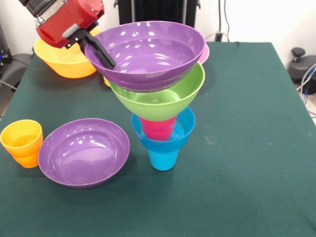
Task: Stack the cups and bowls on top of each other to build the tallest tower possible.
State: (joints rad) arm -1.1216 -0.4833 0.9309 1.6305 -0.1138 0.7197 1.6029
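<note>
The tower stands mid-table: a blue cup (163,159), a small blue bowl (185,129), a pink cup (157,128) and a lime green bowl (163,101), one atop another. A wide purple bowl (148,54) is held over the top, its base just above the green bowl's rim. My gripper (108,62) is shut on this purple bowl's left rim, with one black finger (98,49) inside it. The other finger is hidden. A second purple bowl (84,150) lies on the table at the front left. An orange cup (22,140) stands left of it.
A large orange-yellow bowl (66,61) sits at the back left, behind the red arm. A sliver of pink bowl (204,52) shows behind the held purple bowl. A yellow bit (106,81) peeks out left of the green bowl. The table (247,148) is dark green.
</note>
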